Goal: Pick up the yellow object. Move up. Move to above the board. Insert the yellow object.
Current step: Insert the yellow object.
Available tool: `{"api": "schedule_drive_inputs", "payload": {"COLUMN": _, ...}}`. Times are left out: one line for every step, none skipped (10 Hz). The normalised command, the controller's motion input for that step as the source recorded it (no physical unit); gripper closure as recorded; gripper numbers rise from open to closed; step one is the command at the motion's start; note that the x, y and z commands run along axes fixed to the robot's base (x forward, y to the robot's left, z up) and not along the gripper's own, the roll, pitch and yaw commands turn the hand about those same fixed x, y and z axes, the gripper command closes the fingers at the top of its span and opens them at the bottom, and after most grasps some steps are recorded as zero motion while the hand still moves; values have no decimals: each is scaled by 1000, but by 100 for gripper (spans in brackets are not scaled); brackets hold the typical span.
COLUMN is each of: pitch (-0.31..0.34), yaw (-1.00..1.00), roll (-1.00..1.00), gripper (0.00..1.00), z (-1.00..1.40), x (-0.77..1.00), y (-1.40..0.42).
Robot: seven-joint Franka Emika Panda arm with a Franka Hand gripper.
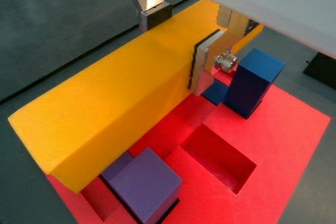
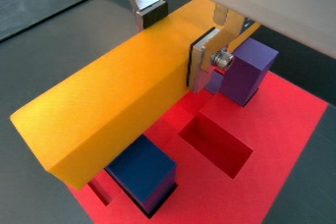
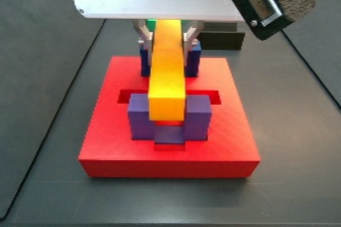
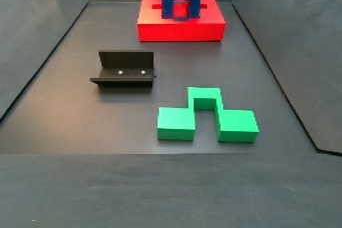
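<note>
above the board (image 3: 134,147), my gripper (image 1: 184,39) clamps the yellow object (image 3: 167,68). it's a long plain yellow-orange bar, held level above the posts (image 3: 194,121).

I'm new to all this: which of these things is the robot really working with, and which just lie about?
In use:
yellow object, clamped in the gripper
board, right below it, with purple posts and blue posts

Lying about:
green block on the floor
fixture, part of the rig

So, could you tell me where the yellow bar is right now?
In a side view the bar is in the claw, over the board, above the post pairs.
</note>
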Motion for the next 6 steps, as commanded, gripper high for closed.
{"api": "schedule_drive_inputs", "payload": {"pitch": 53, "yaw": 0, "roll": 124, "gripper": 100, "z": -71, "x": 251, "y": -14}}
{"api": "schedule_drive_inputs", "payload": {"pitch": 53, "yaw": 0, "roll": 140, "gripper": 100, "z": -106, "x": 209, "y": -9}}
{"api": "schedule_drive_inputs", "payload": {"pitch": 39, "yaw": 0, "roll": 146, "gripper": 100, "z": -103, "x": 77, "y": 0}}
{"api": "schedule_drive_inputs", "payload": {"pitch": 13, "yaw": 0, "roll": 167, "gripper": 100, "z": -129, "x": 0, "y": -14}}
{"api": "schedule_drive_inputs", "payload": {"pitch": 1, "yaw": 0, "roll": 179, "gripper": 100, "z": -151, "x": -83, "y": 0}}
{"api": "schedule_drive_inputs", "payload": {"pitch": 0, "yaw": -89, "roll": 123, "gripper": 100, "z": -69, "x": -277, "y": 0}}
